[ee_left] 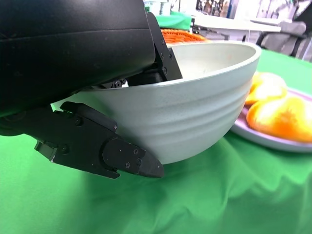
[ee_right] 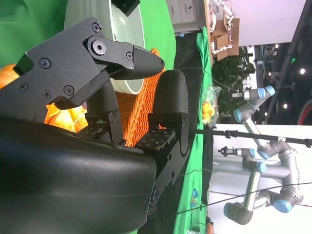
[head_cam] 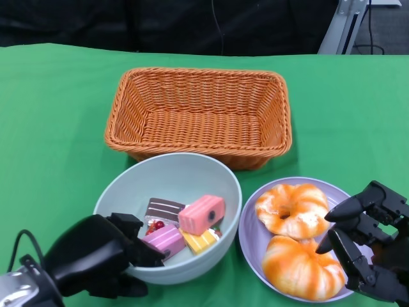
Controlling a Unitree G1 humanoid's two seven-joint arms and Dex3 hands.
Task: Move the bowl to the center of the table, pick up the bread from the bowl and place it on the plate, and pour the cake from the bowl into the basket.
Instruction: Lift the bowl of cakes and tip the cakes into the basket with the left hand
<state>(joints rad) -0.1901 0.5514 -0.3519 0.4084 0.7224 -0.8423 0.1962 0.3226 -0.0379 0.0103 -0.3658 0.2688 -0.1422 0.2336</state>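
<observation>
Bowl (head_cam: 176, 185), pale grey-green, sits on the green desk (head_cam: 51, 115) near the middle, just near of the wicker basket (head_cam: 199, 114) and touching or almost touching the plate (head_cam: 250, 220) on its right. Inside it lie small cake pieces: a pink cake (head_cam: 202, 214), a chocolate cake (head_cam: 163, 209), a pink-and-purple cake (head_cam: 165, 239) and a yellow cake (head_cam: 200, 240), piled toward the near side.

The left robot hand (head_cam: 102, 256) is closing on the bowl at its near-left rim. Fingers (head_cam: 137, 246) reach over the rim into the bowl, while in the left wrist view a lower finger (ee_left: 97, 151) lies along the outer wall beneath it, so the rim is between them. The bowl's base rests on the desk.

The lilac plate carries two orange-and-white breads, one bread (head_cam: 292, 209) on the far side and the other bread (head_cam: 300, 268) on the near side, touching each other.

The right robot hand (head_cam: 370, 246) hangs at the plate's right edge, holding nothing, its fingers (head_cam: 348, 208) spread apart and pointing left toward the breads. The fingertips hang well above the near bread. The basket stands empty on the far side.
</observation>
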